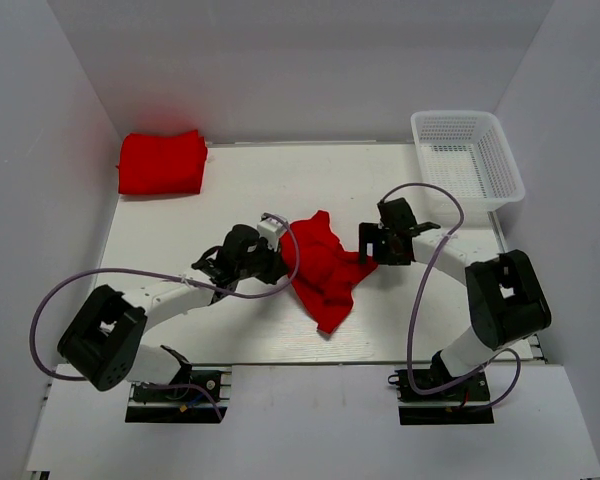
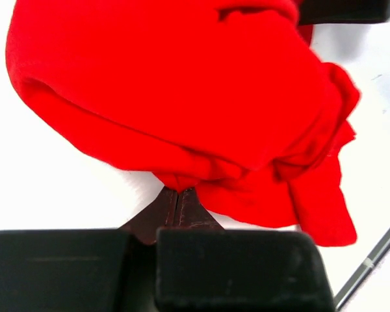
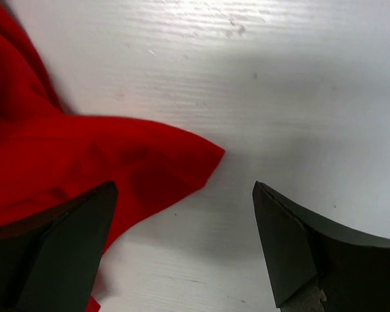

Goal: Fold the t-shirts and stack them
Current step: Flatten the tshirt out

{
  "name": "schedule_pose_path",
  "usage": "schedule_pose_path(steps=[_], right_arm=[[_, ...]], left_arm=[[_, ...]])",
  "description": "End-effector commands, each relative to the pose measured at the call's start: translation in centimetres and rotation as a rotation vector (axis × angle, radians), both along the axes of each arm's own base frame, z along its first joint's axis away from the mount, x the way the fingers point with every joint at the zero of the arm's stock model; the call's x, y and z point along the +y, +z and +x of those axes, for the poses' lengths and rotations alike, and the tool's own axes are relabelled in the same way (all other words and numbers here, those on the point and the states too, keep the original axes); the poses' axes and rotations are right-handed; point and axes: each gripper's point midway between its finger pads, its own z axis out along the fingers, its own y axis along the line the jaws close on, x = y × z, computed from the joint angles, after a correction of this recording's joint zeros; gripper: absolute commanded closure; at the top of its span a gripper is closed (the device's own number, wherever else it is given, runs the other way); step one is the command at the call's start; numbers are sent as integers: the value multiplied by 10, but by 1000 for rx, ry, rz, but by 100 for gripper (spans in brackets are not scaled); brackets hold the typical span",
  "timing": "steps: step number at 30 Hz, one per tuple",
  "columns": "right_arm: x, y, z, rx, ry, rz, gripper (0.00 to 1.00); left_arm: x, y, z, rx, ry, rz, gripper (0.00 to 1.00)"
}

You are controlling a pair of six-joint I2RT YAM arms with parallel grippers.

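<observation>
Found heaped in the middle of the table (image 1: 230, 195), between both arms: a crumpled t-shirt (image 1: 325, 268), nipped at its left edge by the left gripper (image 2: 179, 203), which is clamped tight on a small fold of red cloth, probably to drag it out flat for folding. Flanked on the right by the right gripper (image 3: 183, 188), spread wide and holding nothing, low over the shirt's right corner, seemingly poised to take it. Counted: two t-shirts, the other a folded t-shirt (image 1: 161, 163) parked far left, likely as the base of the stack; one white basket (image 1: 508, 170) far right; two grippers.

A crumpled red t-shirt (image 1: 325, 272) lies between the left hand (image 1: 285, 260), seemingly gripping its edge, and right hand (image 1: 366, 248).
</observation>
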Motion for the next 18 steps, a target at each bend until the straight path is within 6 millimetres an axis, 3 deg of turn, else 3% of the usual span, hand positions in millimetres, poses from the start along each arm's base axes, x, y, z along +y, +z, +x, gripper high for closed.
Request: schedule_pose_path(steps=[1, 12, 17, 18], right_arm=[[21, 17, 27, -81, 54, 71, 10], [30, -7, 20, -25, 103, 83, 10], [37, -19, 14, -10, 146, 79, 28], [39, -20, 13, -8, 154, 76, 40]], left_arm=[[-2, 21, -3, -51, -2, -56, 100], [3, 26, -7, -55, 5, -53, 100], [5, 22, -9, -40, 6, -42, 100], [6, 22, -8, -43, 13, -38, 100]])
